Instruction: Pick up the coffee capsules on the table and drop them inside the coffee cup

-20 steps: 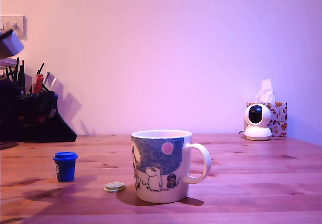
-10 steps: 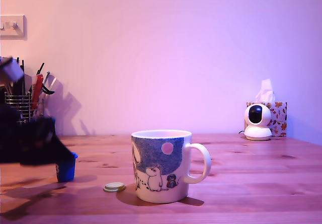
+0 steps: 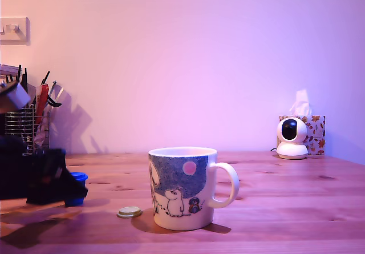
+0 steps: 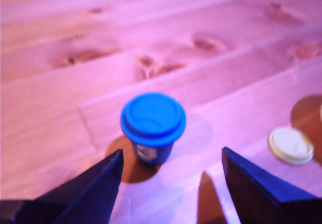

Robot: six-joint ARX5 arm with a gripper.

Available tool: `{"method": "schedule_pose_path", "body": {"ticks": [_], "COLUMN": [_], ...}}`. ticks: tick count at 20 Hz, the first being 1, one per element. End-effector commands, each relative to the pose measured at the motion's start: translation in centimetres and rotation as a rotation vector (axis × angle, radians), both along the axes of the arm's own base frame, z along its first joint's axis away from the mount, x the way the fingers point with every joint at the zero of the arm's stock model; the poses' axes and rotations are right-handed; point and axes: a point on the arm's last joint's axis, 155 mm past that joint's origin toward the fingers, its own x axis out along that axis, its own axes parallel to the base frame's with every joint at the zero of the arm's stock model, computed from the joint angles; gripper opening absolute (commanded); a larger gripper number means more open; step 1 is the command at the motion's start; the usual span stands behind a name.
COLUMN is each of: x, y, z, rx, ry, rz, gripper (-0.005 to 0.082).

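Two capsules sit on my wooden table (image 3: 285, 202). From the wrist camera I see the blue capsule (image 4: 153, 127) upright at centre frame, the gripper (image 4: 171, 183) with its jaws spread wide apart and nothing between them, the capsule just ahead of the fingertips (image 4: 108, 171). The pale-topped capsule (image 4: 290, 145) lies at the right edge of that frame. In the exterior view the dark gripper body occupies the lower left, covering most of the blue capsule, and the white mug (image 3: 183, 186) stands at lower centre, the pale-topped capsule just to its left.
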Motion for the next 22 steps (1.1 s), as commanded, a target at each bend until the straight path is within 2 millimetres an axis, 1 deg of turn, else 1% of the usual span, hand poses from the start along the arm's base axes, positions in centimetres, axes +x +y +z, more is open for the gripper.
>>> {"method": "schedule_pose_path", "body": {"ticks": [1, 10, 22], "x": [0.8, 2.4, 3.5], "y": [-0.2, -0.6, -1.0], "z": [0.3, -1.2, -1.4], "rx": [0.002, 0.017, 0.022], "ry": [-0.018, 0.002, 0.001], "rz": [-0.003, -0.016, -0.019], "gripper": [0.0566, 0.0566, 0.0566]}}
